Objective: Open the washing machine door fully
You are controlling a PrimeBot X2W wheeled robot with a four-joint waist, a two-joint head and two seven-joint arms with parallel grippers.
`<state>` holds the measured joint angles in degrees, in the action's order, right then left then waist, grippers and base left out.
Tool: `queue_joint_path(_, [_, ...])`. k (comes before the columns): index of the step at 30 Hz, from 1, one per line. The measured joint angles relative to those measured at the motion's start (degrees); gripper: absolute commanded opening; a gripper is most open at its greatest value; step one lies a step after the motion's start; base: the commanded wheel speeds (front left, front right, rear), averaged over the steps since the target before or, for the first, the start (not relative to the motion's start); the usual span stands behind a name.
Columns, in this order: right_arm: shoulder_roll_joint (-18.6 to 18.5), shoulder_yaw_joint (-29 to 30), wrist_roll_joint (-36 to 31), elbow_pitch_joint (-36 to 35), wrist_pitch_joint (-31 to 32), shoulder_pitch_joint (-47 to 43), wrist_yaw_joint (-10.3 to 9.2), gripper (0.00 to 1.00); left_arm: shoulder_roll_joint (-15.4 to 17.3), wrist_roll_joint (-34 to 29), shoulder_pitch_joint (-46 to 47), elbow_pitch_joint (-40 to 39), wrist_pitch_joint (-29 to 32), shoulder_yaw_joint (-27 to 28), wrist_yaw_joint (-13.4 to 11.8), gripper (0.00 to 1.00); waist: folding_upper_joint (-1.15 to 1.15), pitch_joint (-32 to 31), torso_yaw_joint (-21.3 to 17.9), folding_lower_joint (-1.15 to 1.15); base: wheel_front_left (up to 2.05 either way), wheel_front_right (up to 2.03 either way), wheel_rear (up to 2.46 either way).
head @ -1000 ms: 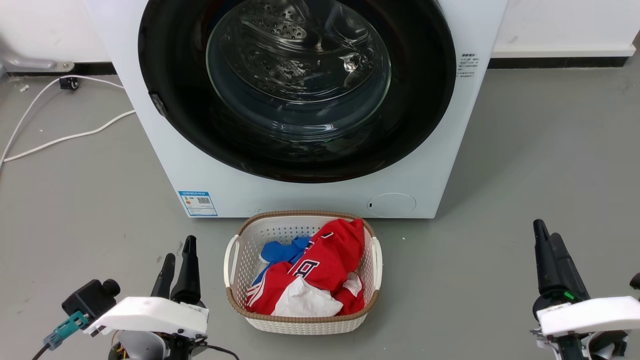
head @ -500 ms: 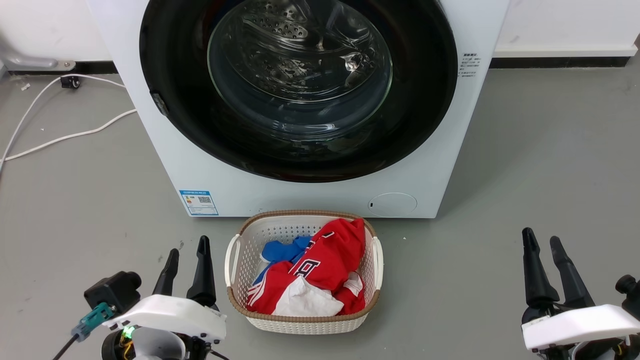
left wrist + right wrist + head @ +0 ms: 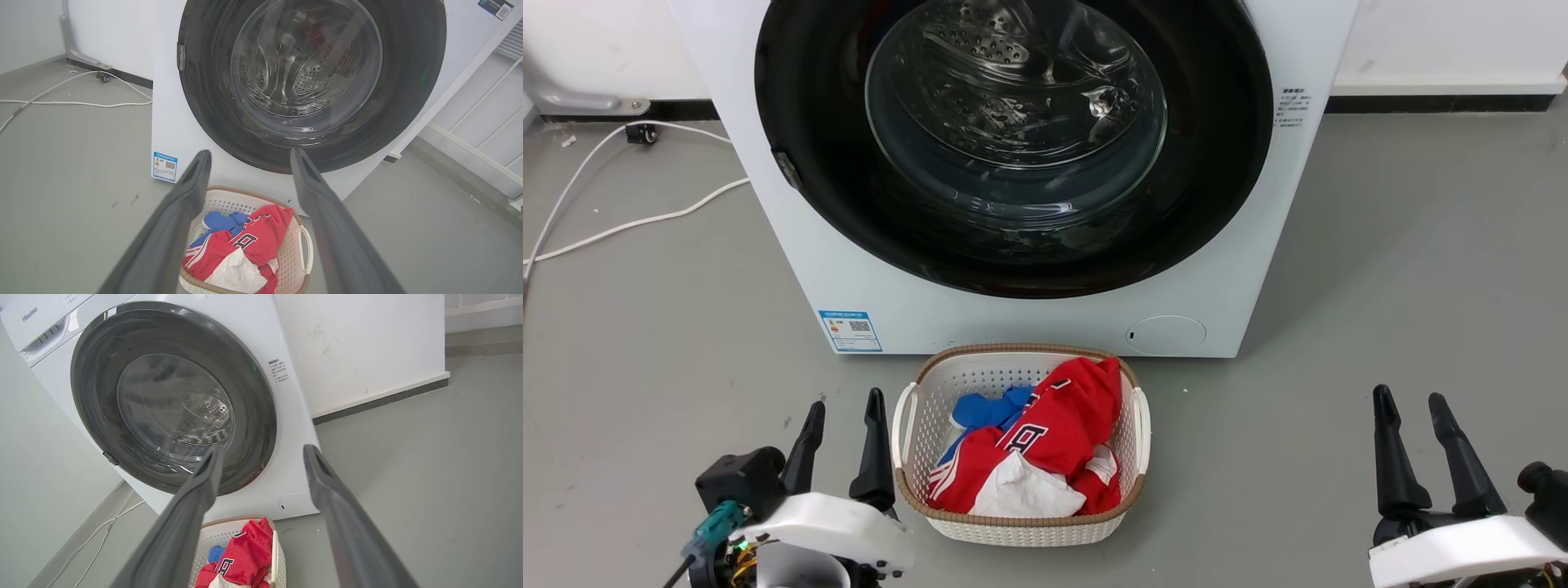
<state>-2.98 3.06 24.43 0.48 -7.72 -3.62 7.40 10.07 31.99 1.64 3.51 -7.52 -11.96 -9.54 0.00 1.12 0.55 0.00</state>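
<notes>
The left gripper [image 3: 846,400] has been moved nearer the white plastic basket [image 3: 980,377], the right gripper [image 3: 1408,394] turned. Both are held apart, empty. The round glossy black washing machine door [image 3: 1217,163] is seen shut.

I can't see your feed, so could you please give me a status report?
Left gripper and right gripper open, empty, low. Round glossy black washing machine door shut. White plastic laundry basket close before it, possibly in swing path.
</notes>
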Motion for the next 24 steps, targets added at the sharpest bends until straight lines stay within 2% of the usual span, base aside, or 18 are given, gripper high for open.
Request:
queue_joint_path(15, [0.0,0.11,-8.92,-1.78,-2.16,-1.94,0.0,1.0,0.51,-8.36,-0.99,-1.31,-2.27,-2.19,-0.75,1.0,0.0,-0.3,0.22,0.0,0.0,0.0,0.0])
queue_joint_path(24, [0.0,0.35,-12.38,-2.56,-3.37,-2.77,0.01,1.0,-0.15,-11.85,-2.29,-1.68,-3.34,-2.03,0.04,1.0,0.0,-0.56,0.29,0.0,0.0,0.0,0.0])
